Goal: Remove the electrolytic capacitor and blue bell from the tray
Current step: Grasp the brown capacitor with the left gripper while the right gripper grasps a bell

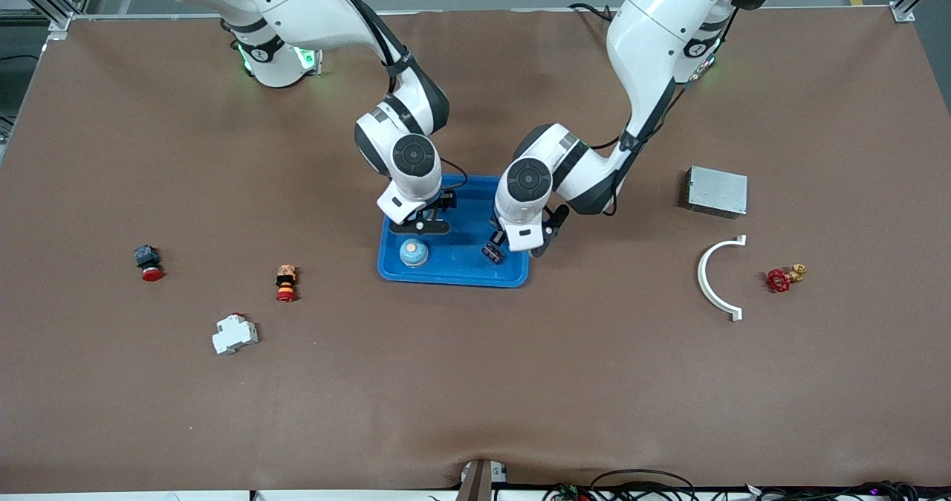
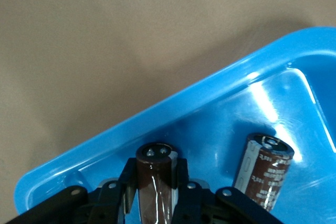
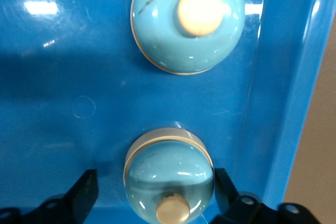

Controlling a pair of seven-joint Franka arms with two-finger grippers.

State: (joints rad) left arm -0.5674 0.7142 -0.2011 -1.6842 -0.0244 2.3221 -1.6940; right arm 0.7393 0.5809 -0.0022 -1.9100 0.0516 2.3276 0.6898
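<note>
Capacitor (image 2: 155,182) in left tool (image 2: 152,195), apparently clamped

A blue tray (image 2: 173,103) fills the lower right of the frame, its rounded rim running diagonally from lower left to upper right, with brown tabletop (image 2: 105,35) filling the upper left. At the bottom centre, the left gripper (image 2: 156,195) has its black fingers (image 2: 126,192) clamped on an upright dark brown capacitor (image 2: 155,182) with a silvery stripe. A second brown capacitor (image 2: 265,174) lies on its side on the tray floor at lower right, apart from the first.
</note>
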